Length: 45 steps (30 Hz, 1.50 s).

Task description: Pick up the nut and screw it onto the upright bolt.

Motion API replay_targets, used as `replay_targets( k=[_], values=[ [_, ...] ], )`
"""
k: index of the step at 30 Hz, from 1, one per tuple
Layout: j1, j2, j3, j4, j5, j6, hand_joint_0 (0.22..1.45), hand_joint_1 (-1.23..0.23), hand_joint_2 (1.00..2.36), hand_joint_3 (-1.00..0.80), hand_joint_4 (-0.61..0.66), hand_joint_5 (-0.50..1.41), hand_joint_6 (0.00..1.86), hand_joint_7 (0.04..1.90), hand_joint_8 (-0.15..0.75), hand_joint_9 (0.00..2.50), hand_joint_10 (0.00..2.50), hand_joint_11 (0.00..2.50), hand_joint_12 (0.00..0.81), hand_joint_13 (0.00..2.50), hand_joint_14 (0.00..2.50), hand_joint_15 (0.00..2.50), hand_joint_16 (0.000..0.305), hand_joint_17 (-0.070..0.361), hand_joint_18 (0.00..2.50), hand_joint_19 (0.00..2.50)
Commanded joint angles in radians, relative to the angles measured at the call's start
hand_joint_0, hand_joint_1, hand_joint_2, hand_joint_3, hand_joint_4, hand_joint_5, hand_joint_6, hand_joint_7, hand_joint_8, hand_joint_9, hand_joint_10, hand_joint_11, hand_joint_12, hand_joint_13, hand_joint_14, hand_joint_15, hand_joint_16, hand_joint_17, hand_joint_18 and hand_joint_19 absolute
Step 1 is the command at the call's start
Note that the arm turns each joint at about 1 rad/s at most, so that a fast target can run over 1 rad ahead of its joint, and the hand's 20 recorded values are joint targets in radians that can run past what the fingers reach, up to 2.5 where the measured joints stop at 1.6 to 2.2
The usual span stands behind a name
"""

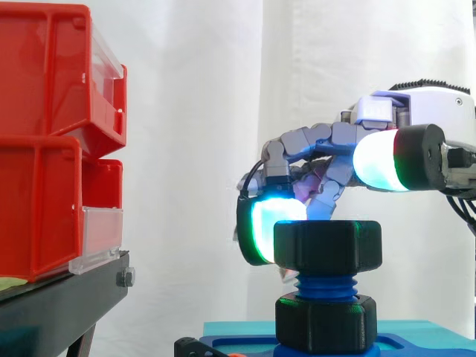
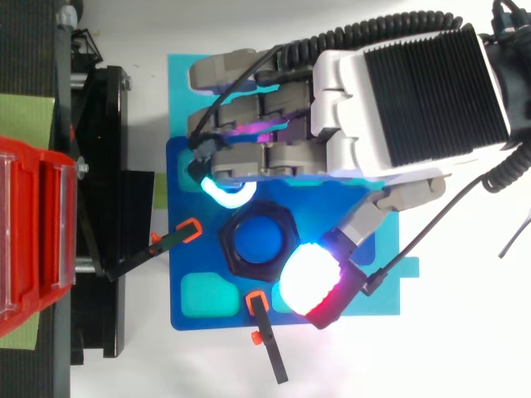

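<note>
A black hex nut [image 1: 327,244] sits level on top of the upright blue threaded bolt [image 1: 326,286], with a few threads showing below it. In the top view the bolt's blue end [image 2: 259,239] shows through the nut [image 2: 235,250]. A second black hex piece [image 1: 326,321] sits at the bolt's foot. My hand [image 2: 406,91] reaches in from the right above the bolt. A cyan fingertip [image 2: 228,192] is at one side of the nut and a white-red pad [image 2: 311,278] is higher up on the opposite side, so the hand is not shut on the nut.
The bolt stands on a blue fixture plate [image 2: 191,166] held by two orange-tipped black clamps [image 2: 178,236] [image 2: 264,332]. To the left are stacked red bins [image 1: 44,141] on a black stand [image 1: 67,297], close to the plate's edge.
</note>
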Motion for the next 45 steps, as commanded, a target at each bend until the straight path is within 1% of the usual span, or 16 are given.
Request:
replay_targets(
  k=[1,6,10,14,15,18,21,25,26,27,30,34,36,38,42,45],
  values=[
    [-0.007,-0.001,0.0,0.0,-0.014,0.0,0.54,-0.23,1.0,-0.5,0.08,0.04,0.66,1.2,0.256,1.21,0.0,0.0,0.148,0.77,0.0,0.0,0.004,0.009,0.35,0.0],
    [-0.016,-0.001,0.0,0.003,-0.02,0.0,0.55,-0.22,1.0,-0.5,0.06,0.04,0.69,1.15,0.251,1.36,0.0,0.0,0.12,0.88,0.0,0.0,0.001,0.003,0.46,0.0],
    [-0.022,0.001,0.0,0.003,-0.028,0.0,0.55,-0.21,1.0,-0.5,0.08,0.05,0.7,1.13,0.239,1.48,0.0,0.02,0.105,0.98,0.0,0.0,0.002,-0.004,0.54,0.0],
    [-0.033,-0.001,0.0,0.003,-0.046,0.0,0.54,-0.21,1.0,-0.5,0.09,0.05,0.7,1.13,0.226,1.57,0.0,0.06,0.096,1.02,0.0,0.0,0.003,-0.006,0.59,0.0],
    [-0.039,0.001,0.0,0.003,-0.051,0.0,0.54,-0.21,1.0,-0.5,0.08,0.05,0.7,1.13,0.238,1.6,0.0,0.08,0.095,1.03,0.0,0.0,0.003,-0.006,0.6,0.0],
    [-0.046,0.001,0.005,0.003,-0.063,0.0,0.54,-0.21,1.0,-0.5,0.08,0.05,0.7,1.13,0.231,1.6,0.0,0.09,0.097,1.04,0.0,0.0,0.003,-0.006,0.61,0.0],
    [-0.057,0.001,0.029,-0.001,-0.082,0.0,0.54,-0.21,1.0,-0.5,0.06,0.05,0.69,1.13,0.239,1.6,0.0,0.09,0.098,1.03,0.0,0.0,0.002,-0.006,0.61,0.0],
    [-0.066,0.001,0.068,-0.012,-0.103,0.0,0.54,-0.19,1.0,-0.5,0.09,0.06,0.62,1.27,0.247,1.56,0.0,0.08,0.108,0.98,0.0,0.0,0.0,0.0,0.55,0.0],
    [-0.066,0.001,0.068,-0.012,-0.103,0.0,0.53,-0.19,1.0,-0.5,0.1,0.06,0.58,1.36,0.252,1.54,0.0,0.09,0.113,0.98,0.0,0.0,0.001,0.002,0.53,0.0],
    [-0.071,0.001,0.075,-0.02,-0.108,0.0,0.53,-0.18,1.0,-0.5,0.1,0.06,0.57,1.38,0.253,1.53,0.0,0.09,0.118,0.97,0.0,0.0,0.001,0.002,0.52,0.0],
    [-0.074,0.001,0.075,-0.018,-0.109,0.0,0.53,-0.18,1.0,-0.5,0.12,0.06,0.51,1.5,0.258,1.52,0.0,0.11,0.124,0.95,0.0,0.0,0.002,0.004,0.51,0.0],
    [-0.074,0.001,0.075,-0.017,-0.106,-0.002,0.53,-0.17,1.0,-0.5,0.16,0.03,0.5,1.36,0.256,1.46,0.0,0.11,0.14,0.92,0.0,0.0,0.004,0.009,0.48,0.0],
    [-0.074,0.001,0.075,-0.011,-0.106,-0.002,0.52,-0.17,1.0,-0.5,0.22,0.0,0.5,1.22,0.246,1.39,0.0,0.09,0.156,0.89,0.0,0.0,0.006,0.014,0.46,0.0],
    [-0.068,-0.001,0.075,-0.006,-0.105,-0.003,0.52,-0.17,1.0,-0.5,0.24,-0.02,0.5,1.1,0.253,1.35,0.0,0.09,0.165,0.85,0.0,0.0,0.008,0.019,0.44,0.0],
    [-0.059,-0.001,0.075,0.002,-0.101,-0.009,0.52,-0.16,1.0,-0.5,0.26,-0.04,0.5,0.99,0.245,1.29,0.0,0.06,0.176,0.83,0.0,0.0,0.011,0.025,0.42,0.0],
    [-0.043,-0.001,0.071,0.002,-0.088,-0.017,0.51,-0.16,1.0,-0.5,0.24,-0.06,0.5,0.86,0.241,1.22,0.0,0.02,0.189,0.78,0.0,0.0,0.015,0.033,0.4,0.0]
  ],
)
